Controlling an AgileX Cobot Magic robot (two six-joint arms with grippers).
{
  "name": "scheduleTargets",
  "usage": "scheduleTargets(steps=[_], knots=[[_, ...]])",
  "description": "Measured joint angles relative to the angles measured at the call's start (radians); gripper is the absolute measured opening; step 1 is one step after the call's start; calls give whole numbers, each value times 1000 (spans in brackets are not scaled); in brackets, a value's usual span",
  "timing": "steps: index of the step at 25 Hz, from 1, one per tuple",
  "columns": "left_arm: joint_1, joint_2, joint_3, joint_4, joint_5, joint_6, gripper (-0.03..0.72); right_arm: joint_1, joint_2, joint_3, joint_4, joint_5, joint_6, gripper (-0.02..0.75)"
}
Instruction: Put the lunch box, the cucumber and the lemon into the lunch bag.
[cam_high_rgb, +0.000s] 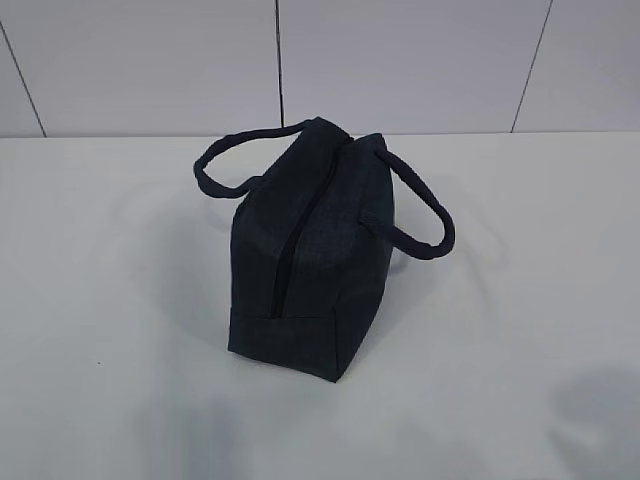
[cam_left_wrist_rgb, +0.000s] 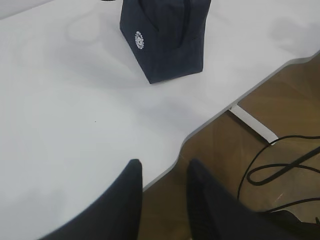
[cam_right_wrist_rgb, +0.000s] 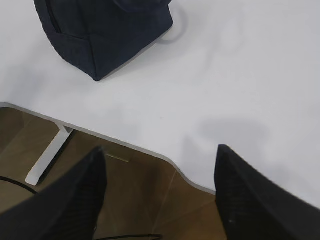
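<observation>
On the left, the left gripper (cam_left_wrist_rgb: 162, 192) hangs past the near edge of the white tabletop (cam_left_wrist_rgb: 75, 125), over the brown floor (cam_left_wrist_rgb: 260, 130), its two dark fingers (cam_left_wrist_rgb: 125, 200) a modest gap apart with nothing between them. In the middle of the tabletop stands the lunch bag (cam_high_rgb: 310, 260), one dark navy bag, upright, its two loop handles (cam_high_rgb: 425, 215) splayed to either side and its long zipper (cam_high_rgb: 295, 240) running along the top and down the near end; the zipper looks closed. A small white round logo (cam_left_wrist_rgb: 138, 40) shows on the bag's left side in the left wrist view. On the right, the right gripper (cam_right_wrist_rgb: 160, 187) is also back at the tabletop edge, jaws spread wide and empty.

Count: one lunch bag, two handles, two grippers. No lunch box, cucumber or lemon appears in any view, so where they are cannot be told.

Risks, as I judge them: the bag is soft and free-standing, so a one-sided tug on the zipper could drag or topple it unless the other gripper steadies it. The ring pull is not visible here, so a grab at it may miss.
</observation>
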Motion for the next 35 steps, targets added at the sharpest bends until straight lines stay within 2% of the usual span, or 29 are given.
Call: scheduleTargets(steps=[3, 14, 25, 28, 31, 35], knots=[[0, -9, 53, -4, -5, 0, 219, 0, 0, 4, 0, 0, -2, 514], [0, -9, 99, 47, -111, -2, 219, 0, 0, 4, 0, 0, -2, 514], [2, -9, 101, 51, -124, -8, 219, 0, 0, 4, -55, 0, -2, 514], [65, -9, 101, 53, -125, -8, 219, 0, 0, 4, -56, 0, -2, 514], [182, -9, 101, 53, -125, -8, 219, -18, 0, 4, -59, 0, -2, 514], [297, -9, 101, 53, -125, -9, 219, -108, 0, 4, -61, 0, -2, 514]])
